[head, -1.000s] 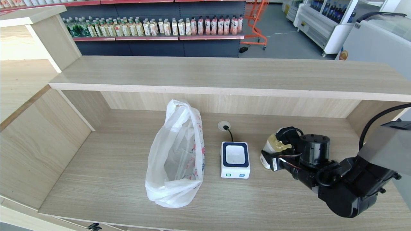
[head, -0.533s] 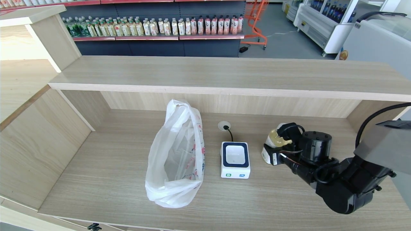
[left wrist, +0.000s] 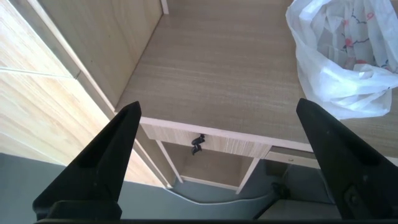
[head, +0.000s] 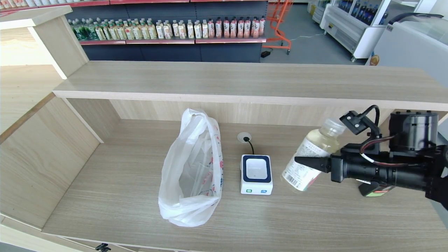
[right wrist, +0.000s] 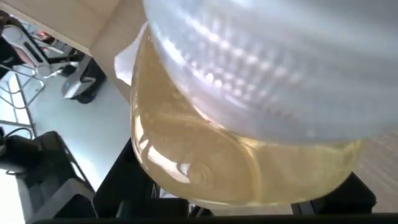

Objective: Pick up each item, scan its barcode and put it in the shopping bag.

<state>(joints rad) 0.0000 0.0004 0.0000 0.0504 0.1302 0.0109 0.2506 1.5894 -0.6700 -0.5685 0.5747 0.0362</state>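
You are holding the bottle [head: 308,147] in your right gripper [head: 303,157], right of centre in the head frame. The jaws are closing around its labelled middle, with one dark finger lying across the front of the label. In the right wrist view the bottle [right wrist: 249,124] with its pale yellow liquid is sitting right up against the lens.

The relation that matters is bottle to scanner [head: 256,174]. The scanner is lying flat on the counter [head: 122,182] at centre frame, window facing up, and the bottle is hanging just to its right and looks clear of the counter. Its long axis is running diagonally: cap toward the upper right, base toward the lower left, so the base end is pointing down at the scanner's right edge. A barcode [head: 296,179] is showing near the base, on the side facing the camera rather than the window, so I judge the coming move needs a shift leftward over the window plus a roll of the wrist.

The bag [head: 191,171] is standing open left of the scanner, so the scanner is lying between bottle and bag.

Your left gripper [left wrist: 214,162] is spread wide and holding nothing, hovering off the counter's near edge by the bag, so the right arm is the one nearer the scanner.
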